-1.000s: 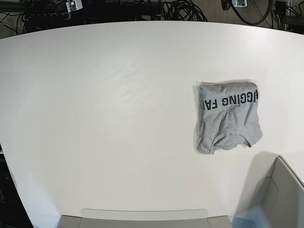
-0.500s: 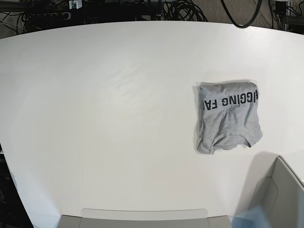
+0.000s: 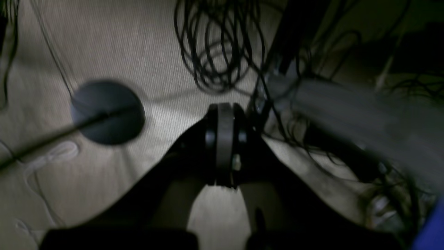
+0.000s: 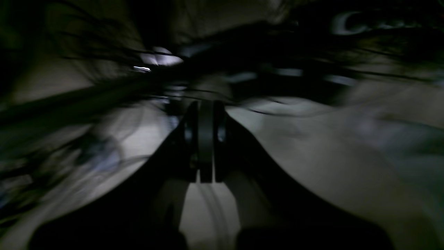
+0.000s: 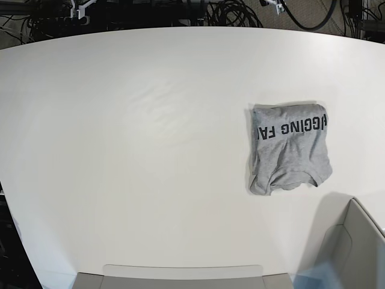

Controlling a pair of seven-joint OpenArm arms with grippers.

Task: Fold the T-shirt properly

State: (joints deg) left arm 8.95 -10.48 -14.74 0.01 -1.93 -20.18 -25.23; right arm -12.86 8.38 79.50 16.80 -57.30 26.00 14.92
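Grey box (image 5: 352, 244) walls rise at the near right corner of the white tabletop (image 5: 138, 150) in the base view, and a flatter grey rim (image 5: 180, 274) runs along the near edge; what either holds is out of sight. The T-shirt (image 5: 290, 147) lies on the right part of the tabletop, just beyond the box corner and apart from it, folded into a compact, roughly square packet. It is heather grey, with a band of black block capitals across its far part, reading upside down and cut off at both folded edges. Its far edge is fairly straight, while the near edge is rumpled, with a curved hem and a rounded bulge at the near left corner. Nothing touches it. The left hand (image 3: 224, 146), seen from its wrist camera, has its dark fingers pressed together on nothing, over pale carpet, a dark round disc (image 3: 107, 111) and tangled black cables (image 3: 218, 41). The right hand (image 4: 205, 140) is likewise closed and empty, against a dark, motion-blurred background.
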